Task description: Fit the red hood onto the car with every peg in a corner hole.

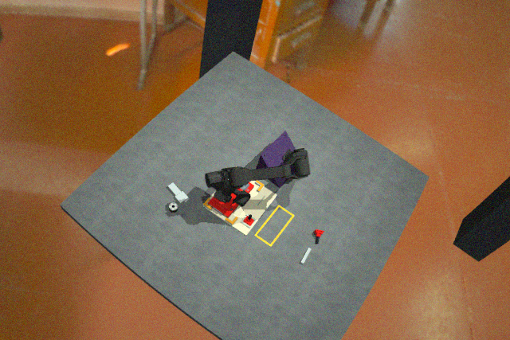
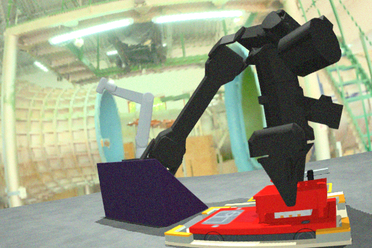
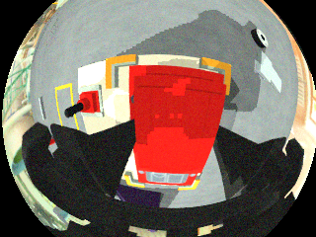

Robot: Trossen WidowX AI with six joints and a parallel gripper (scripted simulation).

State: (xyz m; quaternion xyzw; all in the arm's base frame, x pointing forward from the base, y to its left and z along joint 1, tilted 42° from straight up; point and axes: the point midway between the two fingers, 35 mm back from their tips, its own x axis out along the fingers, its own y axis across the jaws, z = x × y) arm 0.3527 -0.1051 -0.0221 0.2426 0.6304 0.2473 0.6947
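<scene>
My gripper (image 1: 233, 197) (image 2: 288, 200) (image 3: 177, 125) is shut on the red hood (image 1: 233, 196) (image 2: 312, 191) (image 3: 174, 109), gripping its two sides from above. The hood is over the rear of the red car chassis (image 1: 215, 204) (image 2: 237, 222) (image 3: 161, 177), level with it and down at the deck or a hair above. The chassis sits in the beige jig (image 1: 258, 212) (image 2: 180, 233) (image 3: 121, 61) with orange corner marks. The hood hides the pegs and the engine, so I cannot tell whether the pegs are in the holes.
A purple wedge (image 1: 275, 151) (image 2: 140, 191) stands behind the jig at the arm's base. A small red and black part (image 1: 249, 218) (image 3: 86, 102) stands on the jig. Around it lie a yellow outlined rectangle (image 1: 262, 240), a red-topped part (image 1: 317, 234), a white bar (image 1: 305, 255), a grey block (image 1: 177, 191) and a wheel (image 1: 173, 206).
</scene>
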